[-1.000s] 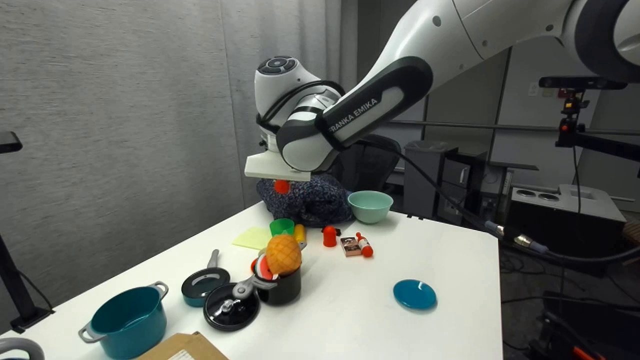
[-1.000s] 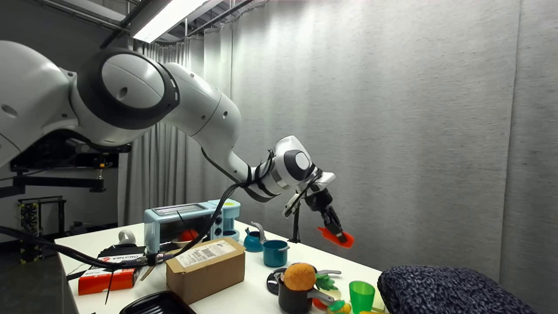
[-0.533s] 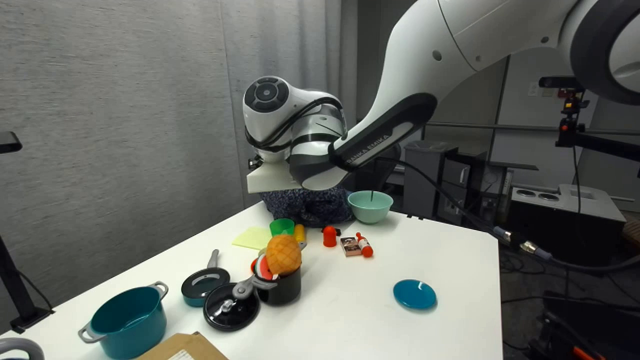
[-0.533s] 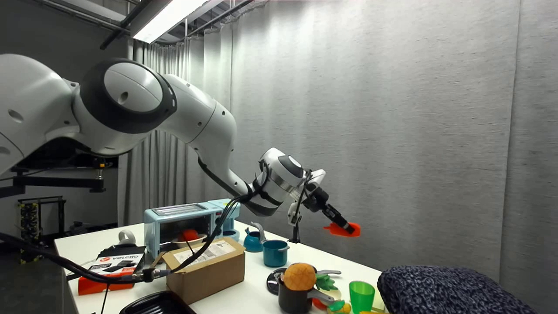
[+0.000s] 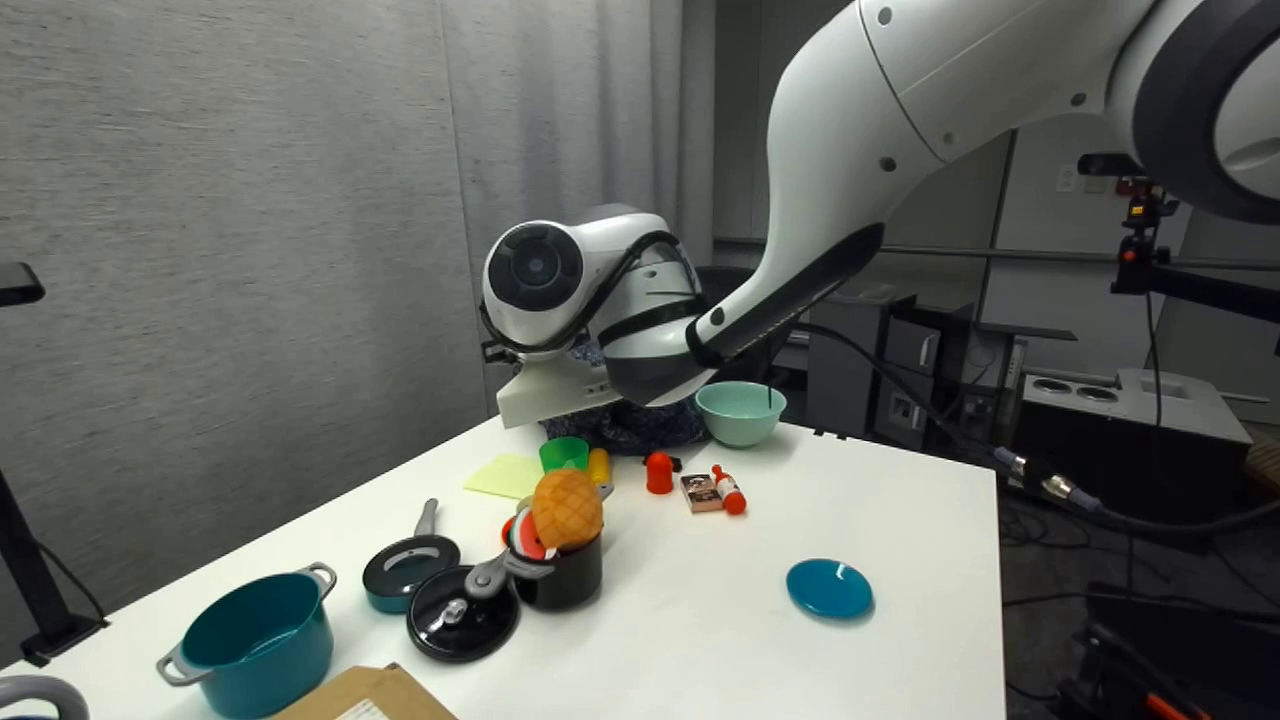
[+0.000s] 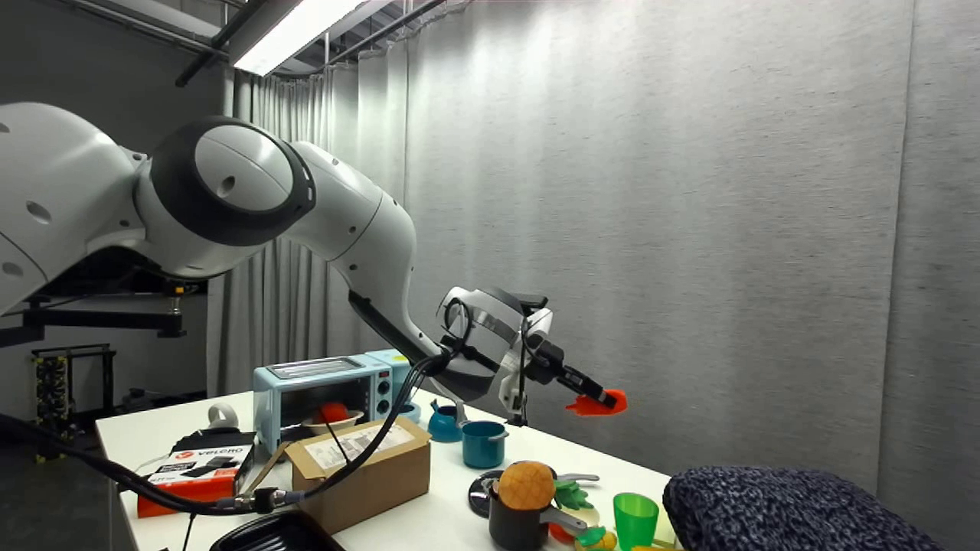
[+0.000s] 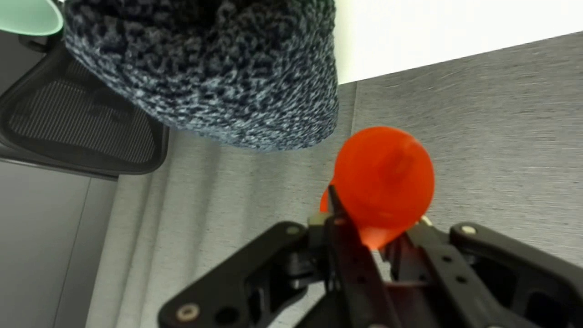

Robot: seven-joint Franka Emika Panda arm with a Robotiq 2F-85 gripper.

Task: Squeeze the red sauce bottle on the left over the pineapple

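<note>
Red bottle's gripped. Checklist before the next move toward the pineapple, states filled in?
1. Bottle held: ok, fingers closed on it.
2. Bottle off table: ok, raised in an exterior view.
3. Bottle above pineapple: not ok, up and right of it in that view.
4. Tip pointing down: not ok, bottle looks about level there.
5. Pineapple uncovered: ok, in both exterior views.
6. Tip open: cannot tell, too small.

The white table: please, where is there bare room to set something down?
In an exterior view, the white table has a bare patch between the black pot and the blue disc. Another lies between that disc, the red-and-white bottle and the table edge at picture right. Crowded: around the pot, with black lid, small pan and green cup.
</note>
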